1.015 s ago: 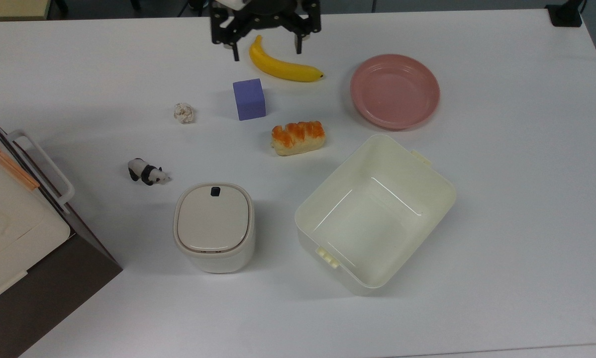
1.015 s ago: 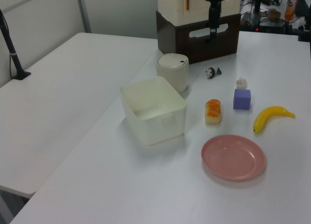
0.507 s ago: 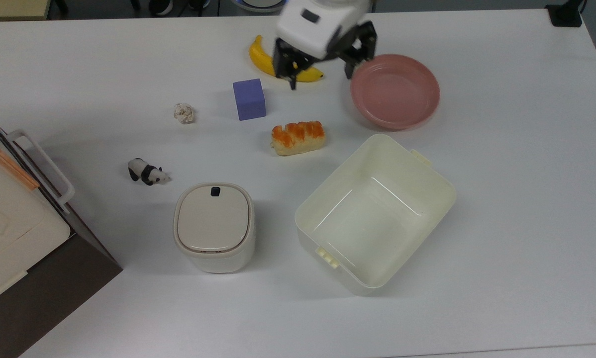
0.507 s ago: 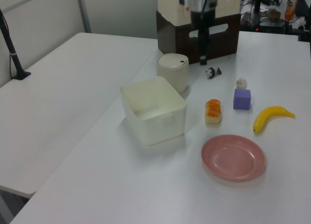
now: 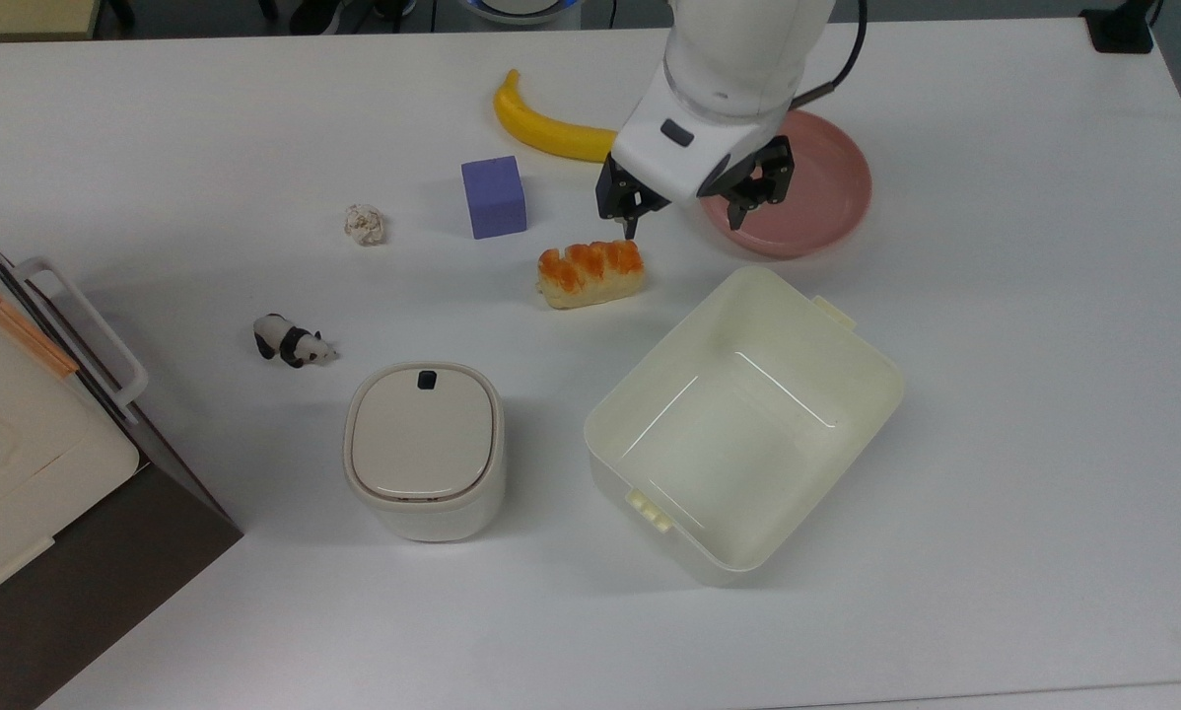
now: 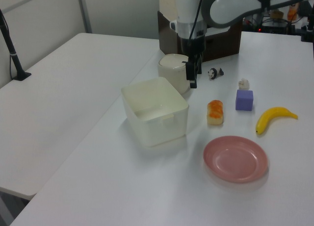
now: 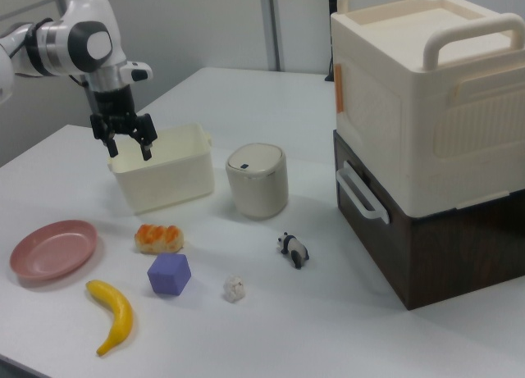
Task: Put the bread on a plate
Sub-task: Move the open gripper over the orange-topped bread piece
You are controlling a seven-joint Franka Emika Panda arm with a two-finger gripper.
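- One arm's jaws, spread wide and empty, hang in the air above the bread (image 5: 590,273).
- Bread lies on the white surface (image 5: 995,394).
- Plate (image 5: 817,202) sits near, at the top view's right of the bread.

One bread (image 5: 590,273), one plate (image 5: 827,197), one banana (image 5: 541,125).

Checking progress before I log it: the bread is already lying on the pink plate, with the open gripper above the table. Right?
Not quite. The bread lies on the white table, apart from the pink plate, as the top view shows. The gripper is indeed open, above the table.
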